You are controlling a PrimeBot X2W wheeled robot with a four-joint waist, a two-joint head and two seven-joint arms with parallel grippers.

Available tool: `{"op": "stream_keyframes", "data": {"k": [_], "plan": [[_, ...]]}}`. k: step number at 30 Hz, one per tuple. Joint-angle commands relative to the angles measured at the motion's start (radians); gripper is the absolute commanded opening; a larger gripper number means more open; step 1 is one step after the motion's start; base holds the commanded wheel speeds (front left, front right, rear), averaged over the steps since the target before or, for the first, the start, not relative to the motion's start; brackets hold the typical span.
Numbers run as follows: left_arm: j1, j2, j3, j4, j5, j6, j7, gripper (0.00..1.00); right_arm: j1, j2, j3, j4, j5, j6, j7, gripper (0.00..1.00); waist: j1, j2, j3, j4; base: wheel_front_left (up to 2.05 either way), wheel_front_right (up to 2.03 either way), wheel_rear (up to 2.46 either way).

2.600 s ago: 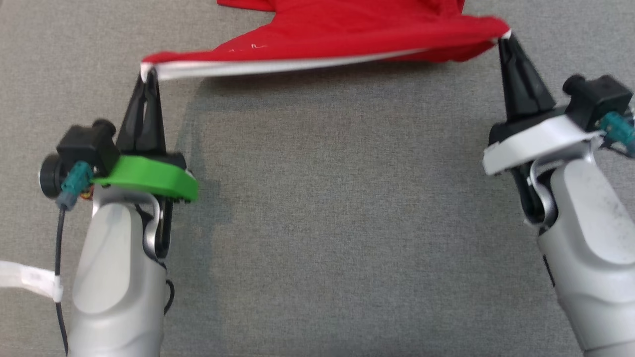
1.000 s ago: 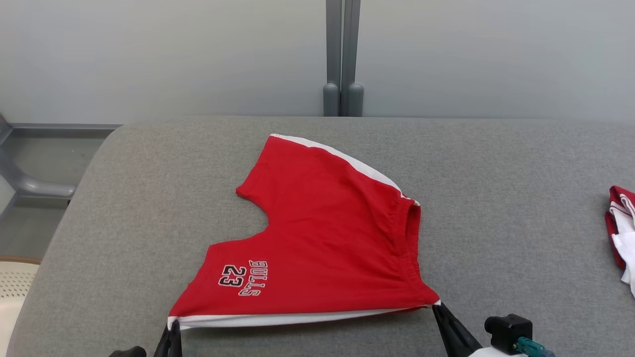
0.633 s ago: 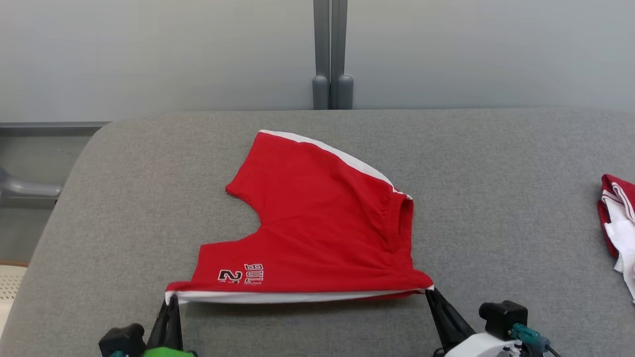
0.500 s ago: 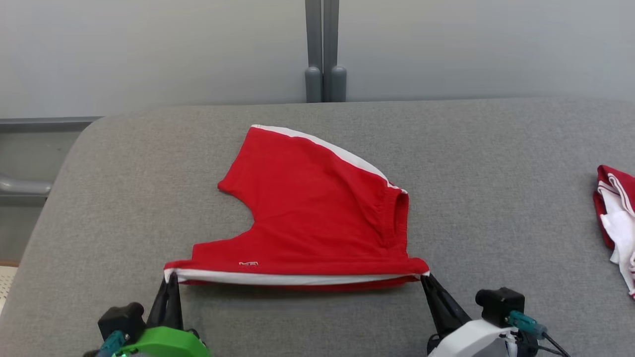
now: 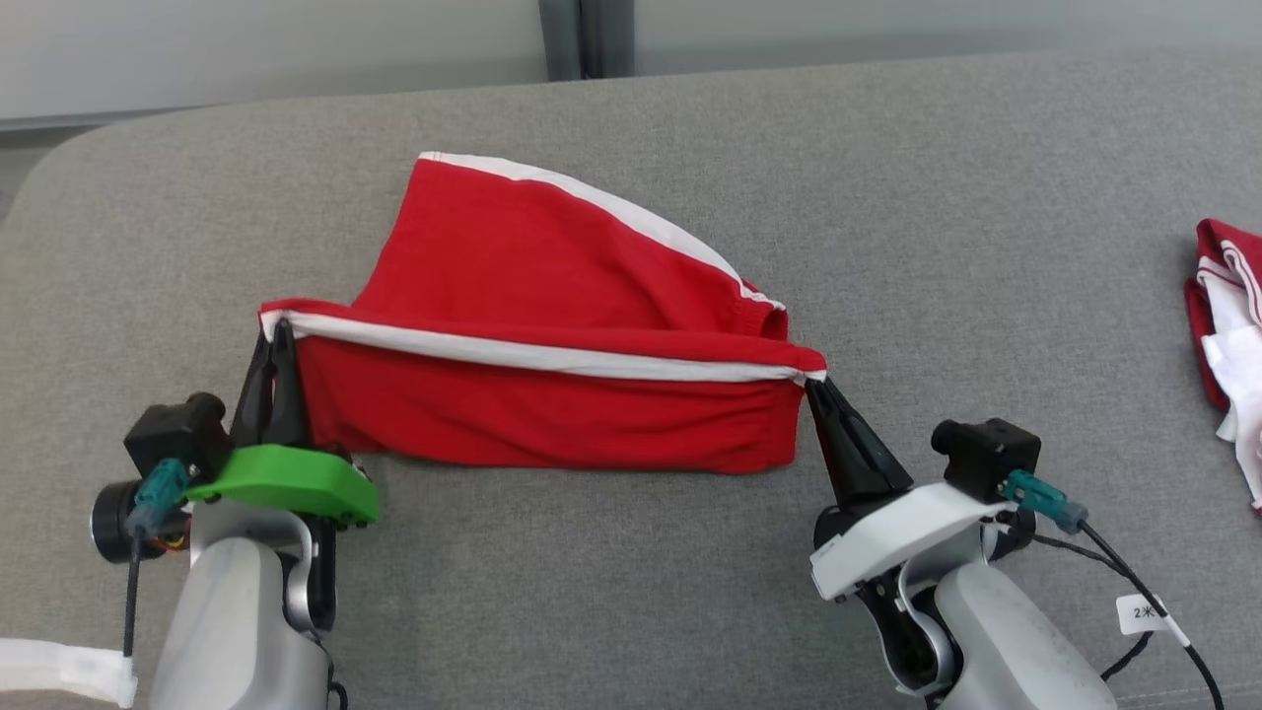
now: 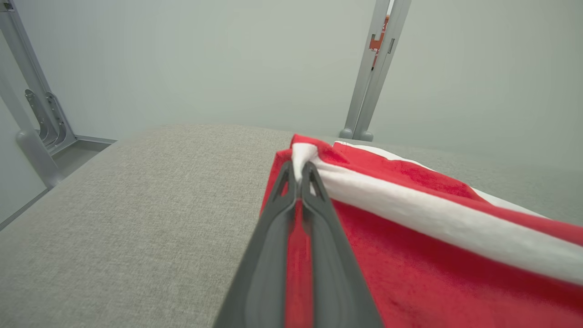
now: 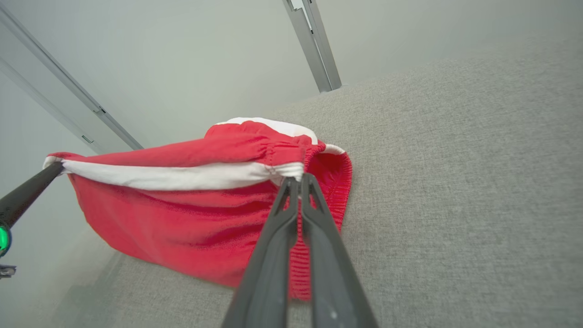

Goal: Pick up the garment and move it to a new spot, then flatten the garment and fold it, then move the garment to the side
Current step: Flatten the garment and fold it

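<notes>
Shows red shorts [image 5: 552, 286] in the middle of grey padded table [image 5: 631, 592], with near white-striped edge raised and stretched between left gripper [image 5: 277, 333] and right gripper [image 5: 814, 385], both clamped tight on its end corners. Looks light, soft and limp, sagging below the stripe; best held at those hemmed corners, possibly through both layers. Compared with half a second back: edge lifted higher, front panel now hanging, printed lettering gone from sight, camera tilted down.
</notes>
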Motion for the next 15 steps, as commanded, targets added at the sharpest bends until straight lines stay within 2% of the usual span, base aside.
{"op": "stream_keyframes", "data": {"k": [1, 15], "plan": [[-0.042, 0.006, 0.013, 0.006, 0.013, -0.008, 0.001, 0.00, -0.027, -0.001, 0.006, -0.009, 0.012, -0.002, -0.002, 0.00, 0.0000, 0.0000, 0.088, -0.040, 0.00, 0.00, 0.00], [-0.304, 0.040, 0.063, 0.110, 0.105, -0.034, 0.001, 0.00, -0.183, 0.000, 0.081, -0.067, 0.132, -0.001, -0.002, 0.00, 0.0000, 0.0000, 0.220, -0.084, 0.00, 0.00, 0.00]]}}
